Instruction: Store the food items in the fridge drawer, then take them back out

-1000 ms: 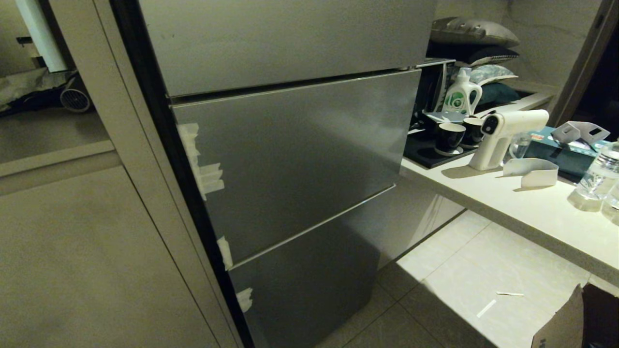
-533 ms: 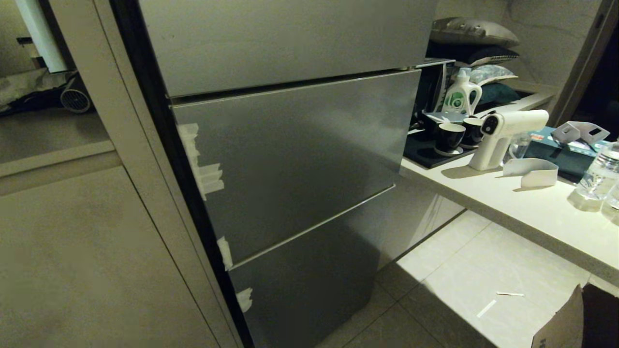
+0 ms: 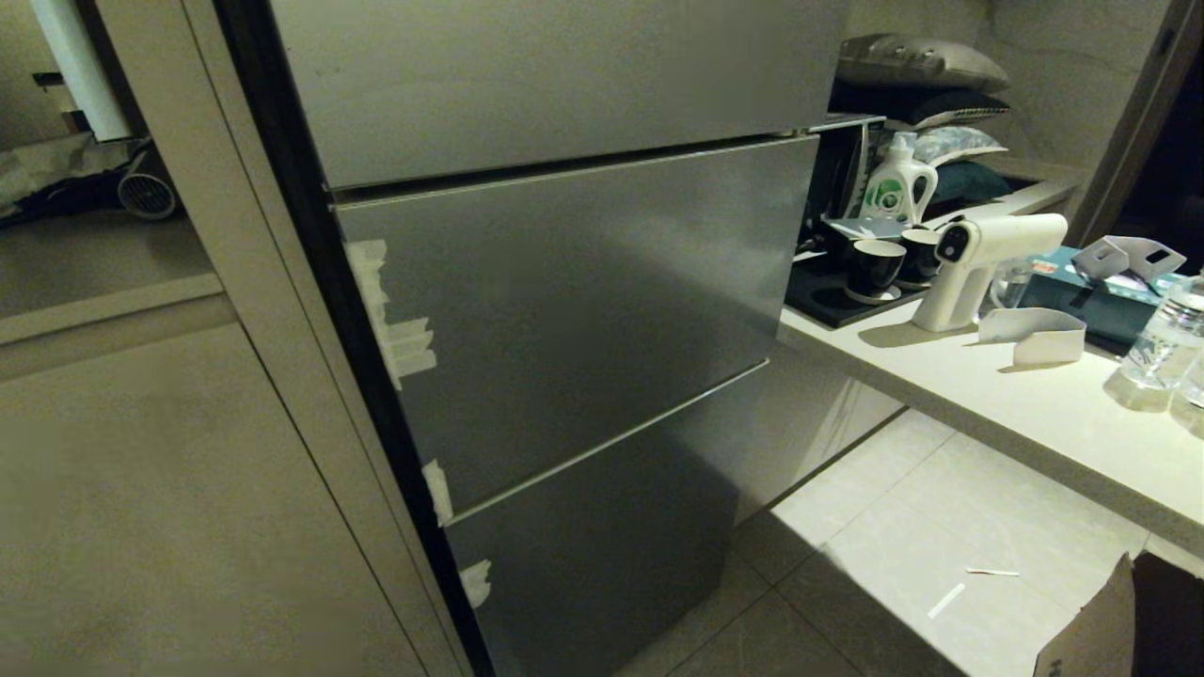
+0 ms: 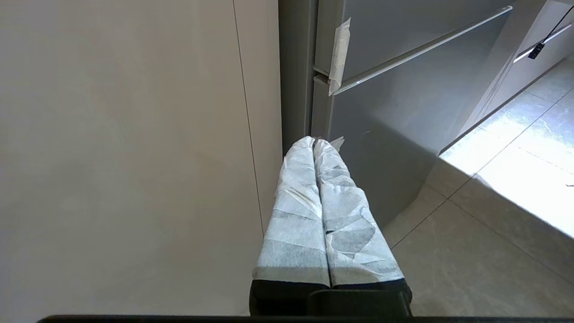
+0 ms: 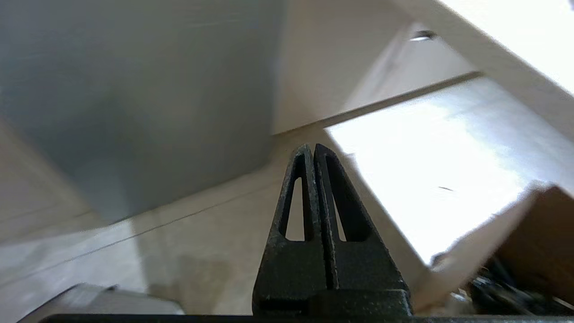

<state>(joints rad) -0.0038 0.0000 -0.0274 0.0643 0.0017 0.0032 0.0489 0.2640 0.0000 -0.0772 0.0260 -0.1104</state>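
The fridge stands shut, its grey steel door panels [image 3: 574, 310] closed one above another with white tape scraps [image 3: 400, 343] on their left edge. The fridge drawer and the food items are hidden. Neither arm shows in the head view. My left gripper [image 4: 313, 142], its fingers wrapped in white tape, is shut and empty, pointing at the fridge's lower left corner [image 4: 320, 85]. My right gripper [image 5: 312, 150], black, is shut and empty, low over the floor tiles in front of the fridge's bottom panel [image 5: 134, 98].
A pale counter [image 3: 1025, 414] runs along the right with black cups [image 3: 875, 266], a white spray gun [image 3: 978, 263], a detergent bottle [image 3: 898, 183] and clear water bottles [image 3: 1162, 353]. A cardboard box [image 3: 1119, 621] sits on the floor at the lower right. A beige cabinet [image 3: 169, 489] flanks the fridge's left.
The head view is unchanged; neither arm has entered it.
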